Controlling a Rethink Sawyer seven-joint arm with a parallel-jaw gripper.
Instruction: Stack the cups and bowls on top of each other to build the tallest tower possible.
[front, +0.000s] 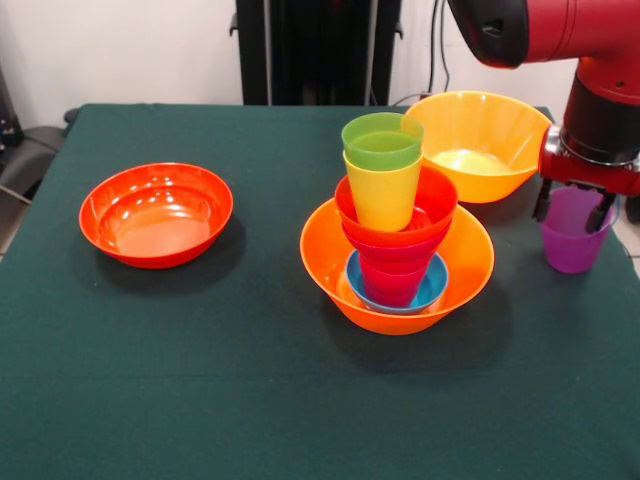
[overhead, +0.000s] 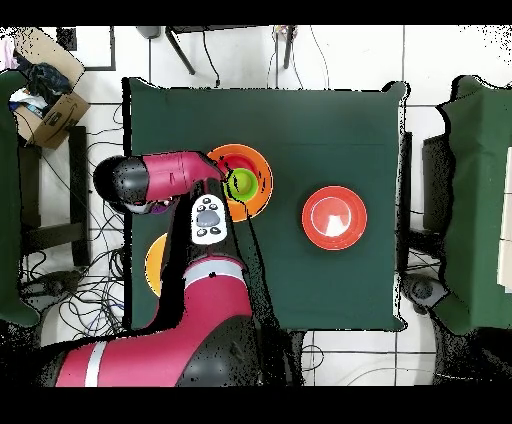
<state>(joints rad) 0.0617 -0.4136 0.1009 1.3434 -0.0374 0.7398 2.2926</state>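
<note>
From the front, we see the gripper (front: 574, 207) straddling the rim of the purple cup (front: 573, 236) at the right edge of the surface (front: 150, 330), one finger outside the wall and the other seemingly inside, open and not gripping it; whether the cup is off the cloth we cannot tell. The tower (front: 397, 240) stands mid-surface: a large orange bowl (front: 330, 270) holding blue, magenta and red-orange bowls, with the yellow cup (front: 383, 195) and green cup (front: 382, 141) on top. We judge the step to be grasping the purple cup to carry it to the green one; we should then keep it upright, clear the green rim and lower it centred. Overhead, the arm (overhead: 165, 178) bends over the surface's left edge, hiding the cup and gripper, while the shallow red-orange bowl (overhead: 334, 217) sits well apart
</note>
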